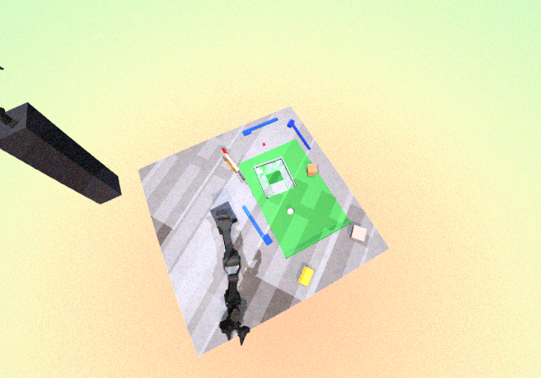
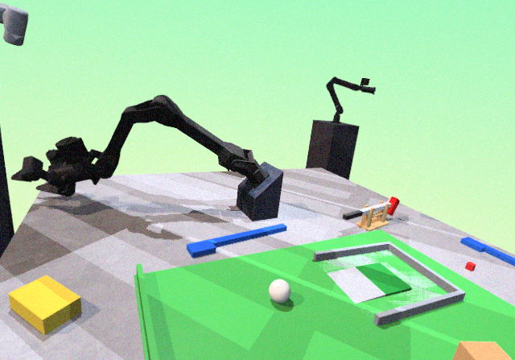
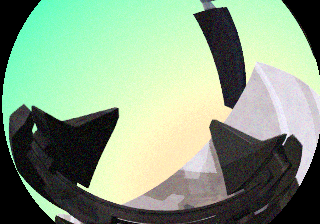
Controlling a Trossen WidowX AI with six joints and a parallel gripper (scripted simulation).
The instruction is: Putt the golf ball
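We are reaching with our gripper (image 2: 29, 171) spread wide and gripping nothing, out by the tabletop (image 2: 125, 239) edge, well apart from the red putter (image 2: 374, 209), which is lying across its small wooden stand (image 2: 371, 219) on the far side of our base. The golf ball (image 2: 278, 290) is sitting on the green mat (image 2: 216, 306), near the ramp (image 2: 353, 283) and the raised green (image 2: 385, 277). We are risking confusion with the blue putters (image 2: 235, 238), and a clumsy grasp could knock the red one off its stand. Our wrist camera is showing only the fingers, sky, part of the tabletop and the other robot's black stand; the putter is out of view.
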